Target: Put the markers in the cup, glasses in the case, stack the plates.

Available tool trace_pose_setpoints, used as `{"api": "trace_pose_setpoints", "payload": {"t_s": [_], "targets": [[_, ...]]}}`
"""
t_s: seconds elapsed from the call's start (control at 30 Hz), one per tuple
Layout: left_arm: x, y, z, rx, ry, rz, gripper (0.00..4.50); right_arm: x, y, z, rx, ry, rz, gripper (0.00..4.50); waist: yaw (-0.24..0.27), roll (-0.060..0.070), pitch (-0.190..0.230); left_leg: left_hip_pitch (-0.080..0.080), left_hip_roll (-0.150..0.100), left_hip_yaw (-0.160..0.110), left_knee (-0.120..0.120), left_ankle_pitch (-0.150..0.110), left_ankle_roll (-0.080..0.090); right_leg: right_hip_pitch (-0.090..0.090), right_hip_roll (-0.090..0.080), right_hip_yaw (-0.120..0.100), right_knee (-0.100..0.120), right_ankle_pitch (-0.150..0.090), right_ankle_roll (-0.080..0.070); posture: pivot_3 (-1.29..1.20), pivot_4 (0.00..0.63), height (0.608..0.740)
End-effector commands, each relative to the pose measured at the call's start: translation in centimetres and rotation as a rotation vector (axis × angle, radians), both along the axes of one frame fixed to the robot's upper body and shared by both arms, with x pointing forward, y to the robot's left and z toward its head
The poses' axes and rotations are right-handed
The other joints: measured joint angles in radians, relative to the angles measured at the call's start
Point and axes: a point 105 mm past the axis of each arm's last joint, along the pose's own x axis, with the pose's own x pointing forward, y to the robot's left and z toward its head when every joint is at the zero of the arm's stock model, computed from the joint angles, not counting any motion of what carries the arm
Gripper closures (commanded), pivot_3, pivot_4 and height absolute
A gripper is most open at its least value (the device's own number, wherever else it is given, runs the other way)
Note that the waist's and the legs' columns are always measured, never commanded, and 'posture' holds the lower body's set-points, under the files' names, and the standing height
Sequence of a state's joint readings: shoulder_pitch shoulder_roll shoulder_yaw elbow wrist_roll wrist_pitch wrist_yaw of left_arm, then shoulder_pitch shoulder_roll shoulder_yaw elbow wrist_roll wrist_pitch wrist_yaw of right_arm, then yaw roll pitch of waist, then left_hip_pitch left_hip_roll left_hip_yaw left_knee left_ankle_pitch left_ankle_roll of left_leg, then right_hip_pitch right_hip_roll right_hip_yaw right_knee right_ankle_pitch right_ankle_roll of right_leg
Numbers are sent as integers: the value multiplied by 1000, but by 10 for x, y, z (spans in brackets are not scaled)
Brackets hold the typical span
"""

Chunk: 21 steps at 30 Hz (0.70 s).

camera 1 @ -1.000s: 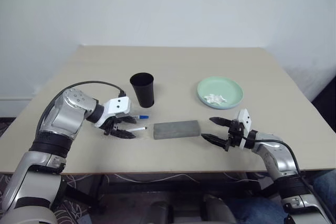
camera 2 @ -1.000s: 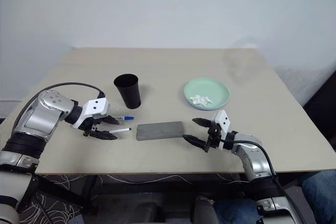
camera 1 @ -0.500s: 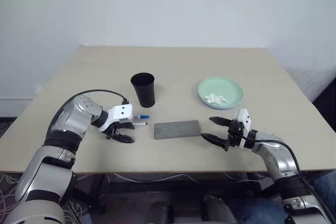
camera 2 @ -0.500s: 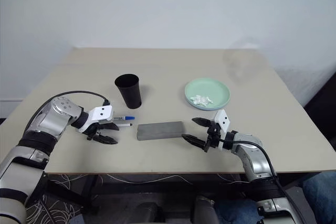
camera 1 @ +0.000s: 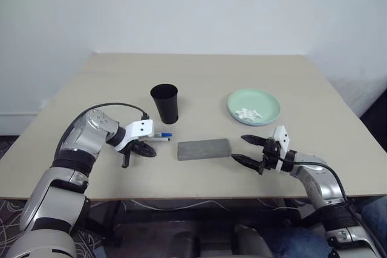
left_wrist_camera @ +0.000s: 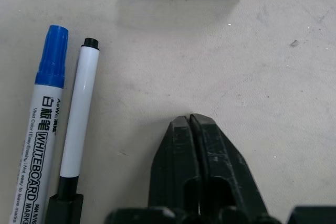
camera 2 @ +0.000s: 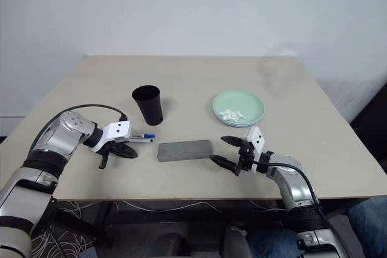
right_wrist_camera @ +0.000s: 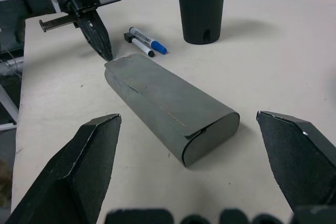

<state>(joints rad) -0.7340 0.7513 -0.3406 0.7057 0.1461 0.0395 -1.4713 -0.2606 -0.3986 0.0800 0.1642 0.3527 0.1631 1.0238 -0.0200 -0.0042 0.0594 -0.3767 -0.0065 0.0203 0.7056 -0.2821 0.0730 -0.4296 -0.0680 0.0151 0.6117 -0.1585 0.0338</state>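
White plastic barrels, one with a blue cap and one with a dark end showing, marked the two whiteboard markers [left_wrist_camera: 50, 129] lying side by side on the beige table [camera 1: 199, 83]. They lay just beside the left gripper [left_wrist_camera: 191, 121], not between its fingers. That gripper's black fingers were pressed together on nothing, their tips down at the tabletop. In the right wrist view the same gripper stood at the far end of the grey case [right_wrist_camera: 168, 106], with the markers just past it toward the black cup [camera 1: 164, 103].

The right gripper [camera 1: 251, 149] hung with its fingers spread wide, empty, pointing along the table at the end of the case, which lay closed between the two grippers. Well beyond the right gripper sat the mint green plate [camera 1: 254, 106] with white crumpled scraps [camera 1: 248, 113] on it. I could not make out the glasses or a separate blue plate.

By my judgement the markers were light, stiff and smooth, so they would roll or skid if nudged sideways. A grip across the middle of one barrel, fingers straddling it, seemed safest, taking the nearer marker first. The cup looked light and tall enough to tip if a marker were dropped against its rim. The case seemed rigid and best pinched across its narrow width.
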Motion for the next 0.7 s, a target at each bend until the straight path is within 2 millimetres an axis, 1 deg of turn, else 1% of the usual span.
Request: {"api": "trace_pose_setpoints", "payload": {"t_s": [0.03, 0.1, 0.2, 0.3, 0.33, 0.37, 0.7], "targets": [[7, -3, 20, -28, -30, -6, 4098, 9, 3, 17, 10, -63, 7, 3, 0, 0, 0, 0, 0, 0, 0, 0, 0, 0, 0, 0, 0, 0, 0, 0, 0, 721], [10, -1, 28, -30, -33, -7, 3587, 12, 4, 19, 12, -69, 8, 3, 0, -1, 0, 0, 0, 0, 0, 0, 0, 0, 0, 0, 0, 0, 0, 0, 0, 721], [15, 4, 38, -13, -55, -3, 2536, 15, 6, 21, 14, -73, 11, 3, 0, -1, 0, -1, 0, 0, 0, 0, 0, -1, 0, -1, -1, 0, 0, 0, 0, 721], [25, 11, 44, 31, -97, 18, 1568, 17, 7, 23, 15, -73, 18, 3, 0, -1, 0, -2, 0, 0, 0, 0, 0, -1, 0, 0, -1, 0, 0, 0, 0, 721], [28, 13, 45, 42, -101, 30, 1134, 18, 8, 23, 15, -71, 22, 3, 0, -1, 0, -1, 0, 0, 0, 0, 0, -1, 0, 0, -1, 0, 0, 0, 0, 721], [30, 14, 46, 49, -102, 37, 894, 18, 9, 23, 15, -67, 28, 3, 0, -1, 0, -1, 0, 0, 0, 0, 0, -1, 0, 0, -1, 0, 0, 0, 0, 721], [41, 8, 44, 101, -69, 49, 894, 17, 15, 21, 9, -39, 70, 3, 0, -2, 0, -2, -1, 0, 0, 0, 0, -1, 0, 0, -1, 0, 1, 0, 0, 721]]}}
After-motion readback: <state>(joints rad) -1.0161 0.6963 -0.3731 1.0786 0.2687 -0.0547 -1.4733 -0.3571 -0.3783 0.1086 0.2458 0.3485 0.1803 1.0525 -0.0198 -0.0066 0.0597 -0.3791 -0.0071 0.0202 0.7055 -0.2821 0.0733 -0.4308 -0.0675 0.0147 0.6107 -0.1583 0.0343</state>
